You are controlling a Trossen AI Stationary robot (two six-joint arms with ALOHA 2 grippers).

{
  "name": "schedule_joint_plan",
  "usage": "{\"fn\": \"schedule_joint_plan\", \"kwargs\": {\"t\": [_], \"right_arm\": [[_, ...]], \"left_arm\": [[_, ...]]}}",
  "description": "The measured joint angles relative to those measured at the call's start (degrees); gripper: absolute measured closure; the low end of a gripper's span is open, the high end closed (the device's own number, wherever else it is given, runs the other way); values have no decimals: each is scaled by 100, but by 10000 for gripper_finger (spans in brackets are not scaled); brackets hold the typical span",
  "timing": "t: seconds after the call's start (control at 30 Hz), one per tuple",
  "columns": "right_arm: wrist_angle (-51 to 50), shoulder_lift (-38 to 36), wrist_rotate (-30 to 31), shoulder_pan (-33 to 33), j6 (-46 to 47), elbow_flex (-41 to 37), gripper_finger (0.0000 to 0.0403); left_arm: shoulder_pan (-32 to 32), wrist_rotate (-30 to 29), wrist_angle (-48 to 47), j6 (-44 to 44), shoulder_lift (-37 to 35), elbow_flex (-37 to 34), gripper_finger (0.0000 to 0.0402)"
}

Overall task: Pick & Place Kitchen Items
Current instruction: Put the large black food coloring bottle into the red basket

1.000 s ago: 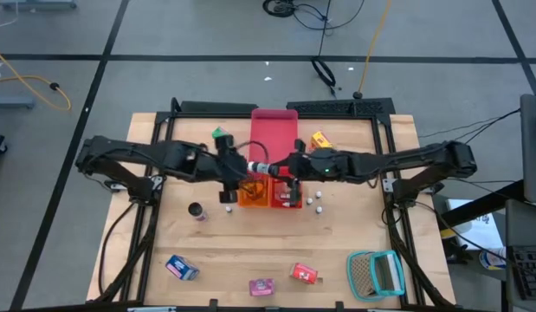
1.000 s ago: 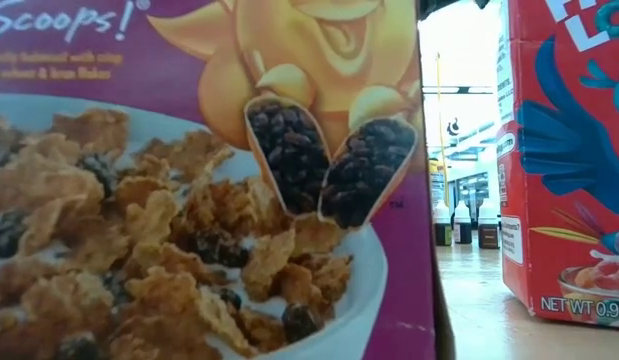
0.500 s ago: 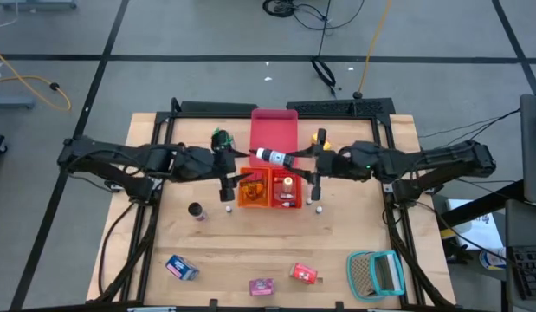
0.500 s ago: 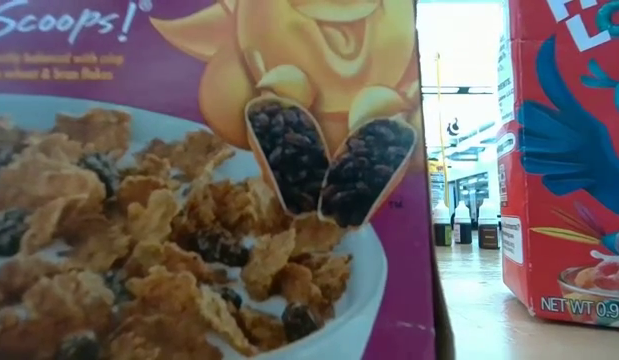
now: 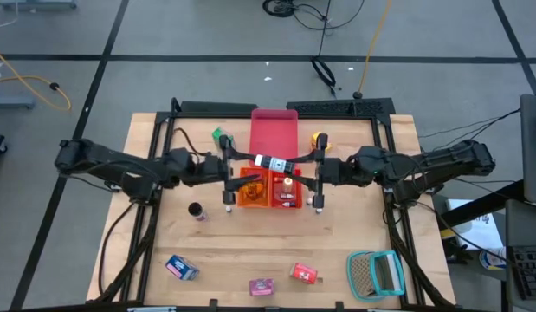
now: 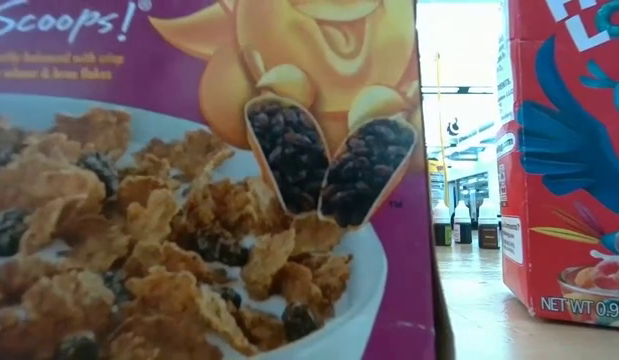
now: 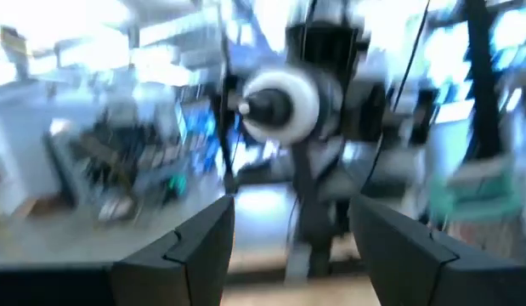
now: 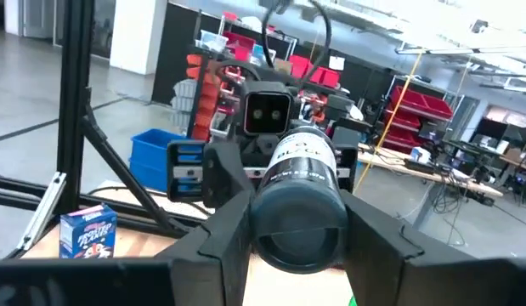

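Wooden table (image 5: 250,247) surface sits on a grey tiled floor, with both dark arms reaching inward toward its centre. At the centre, a red tray (image 5: 274,132) lies toward the far edge, and just in front of it stand an orange tray (image 5: 250,194) and a smaller red bin (image 5: 287,196) side by side, each containing small items. The right gripper (image 5: 295,166) is raised above these bins with its fingers clamped on a small bottle (image 5: 271,162), which has a white cap end, a dark body and a white printed label; the bottle lies horizontal in the air over the junction of the red tray and the bins. In the right wrist view the same bottle (image 8: 298,204) shows end-on between that arm's two fingers, dark base toward the camera. The left gripper (image 5: 229,178) is positioned just beside the bottle's other end, over the orange tray, with its fingers spread apart and gripping nothing; the left wrist view shows the bottle's white end (image 7: 279,104) ahead of the separated fingers. A green box (image 5: 219,134) sits left of the red tray and a yellow box (image 5: 319,139) right of it. A dark round can (image 5: 196,211) stands left of the orange tray. Along the near edge lie a blue box (image 5: 181,267), a pink box (image 5: 262,286) and a red box (image 5: 305,274), well apart from the grippers, with a teal mesh basket (image 5: 376,273) at the near right corner. Two cereal boxes (image 6: 199,200) fill the low view.
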Motion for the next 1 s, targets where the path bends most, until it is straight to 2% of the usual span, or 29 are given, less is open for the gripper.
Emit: {"fn": "schedule_joint_plan", "kwargs": {"t": [0.17, 0.43, 0.57, 0.87, 1.0], "right_arm": [[758, 95, -454, 7, -34, -246, 264], [2024, 302, -595, -119, 14, -768, 264], [2100, 414, -601, -180, 113, -855, 264], [2104, 613, -598, -234, 184, -852, 264], [2096, 613, -624, -260, 185, -852, 264]], "left_arm": [[150, 381, 1440, -254, 325, -383, 167], [240, 822, 2462, -474, 1019, -270, 167], [240, 1063, 2991, -519, 1382, -114, 167], [228, 1185, 3298, -476, 1683, 172, 169], [213, 1288, 3312, -405, 1683, 187, 200]]}}
